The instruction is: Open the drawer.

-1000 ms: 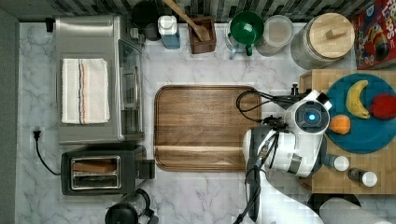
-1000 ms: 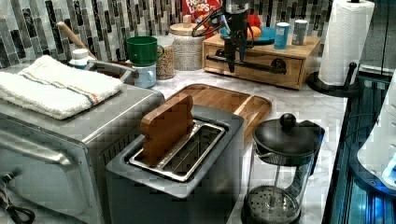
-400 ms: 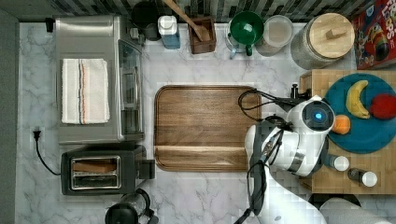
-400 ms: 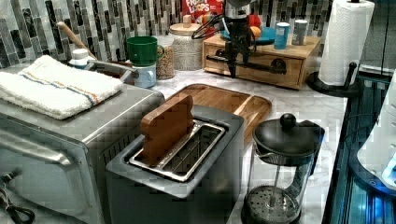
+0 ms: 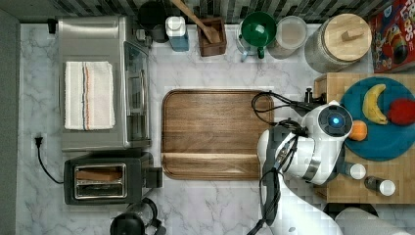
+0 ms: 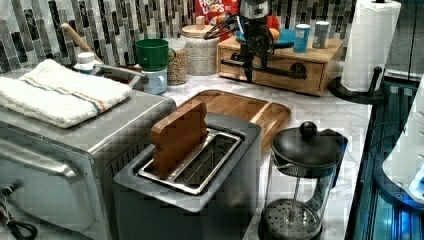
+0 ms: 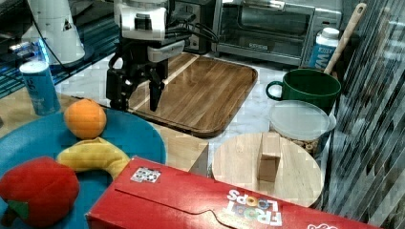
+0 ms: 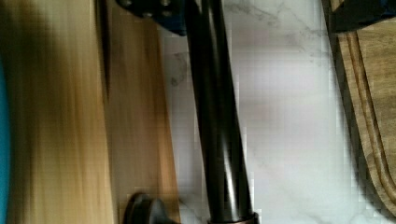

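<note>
The drawer [image 6: 280,80] is the light bamboo front of a low box [image 5: 337,81] and looks shut. Its long black bar handle [image 6: 280,69] crosses the front on two black mounts. My gripper [image 6: 252,70] hangs straight down near the middle of the handle. In the wrist view the handle [image 8: 219,116] runs between my two dark fingers [image 8: 154,9], and the gripper [image 8: 252,14] is open around it without clamping. In the right view the gripper [image 7: 136,98] shows spread fingertips. One mount [image 8: 144,210] is seen from the wrist.
On the box sit a blue plate [image 5: 391,142] with a banana, an orange and a red fruit, plus small shakers [image 5: 381,186]. The brown wooden tray [image 5: 210,132] lies just beside the handle. A paper towel roll [image 6: 370,45], a jar [image 5: 342,41] and a green mug [image 5: 257,29] stand near.
The arm has shifted slightly. The drawer has not moved.
</note>
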Robot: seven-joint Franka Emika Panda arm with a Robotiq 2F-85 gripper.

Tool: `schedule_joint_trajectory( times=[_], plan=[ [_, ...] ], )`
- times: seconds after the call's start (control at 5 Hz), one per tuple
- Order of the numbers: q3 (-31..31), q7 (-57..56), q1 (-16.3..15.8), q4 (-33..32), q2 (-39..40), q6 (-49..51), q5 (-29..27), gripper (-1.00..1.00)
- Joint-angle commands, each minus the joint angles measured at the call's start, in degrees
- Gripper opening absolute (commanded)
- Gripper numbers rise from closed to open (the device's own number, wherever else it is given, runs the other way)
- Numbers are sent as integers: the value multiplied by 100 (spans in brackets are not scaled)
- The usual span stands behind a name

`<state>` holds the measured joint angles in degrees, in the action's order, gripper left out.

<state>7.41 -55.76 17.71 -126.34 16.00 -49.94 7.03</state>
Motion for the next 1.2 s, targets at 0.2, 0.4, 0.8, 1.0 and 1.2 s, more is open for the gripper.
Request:
schedule_joint_trajectory(
  times=[0.2, 0.4, 0.8, 1.0, 1.2],
  plan=[
    [-960, 938, -1074, -309, -204, -276, -251, 100],
    [-1153, 1837, -1376, -400, -425, 32, -287, 100],
    [-1571, 1757, -1300, -852, -650, -383, -29, 100],
    [-1754, 1740, -1222, -804, -652, -270, -293, 100],
    [-1708, 1730, -1268, -803, -653, -271, -305, 100]
  ],
)
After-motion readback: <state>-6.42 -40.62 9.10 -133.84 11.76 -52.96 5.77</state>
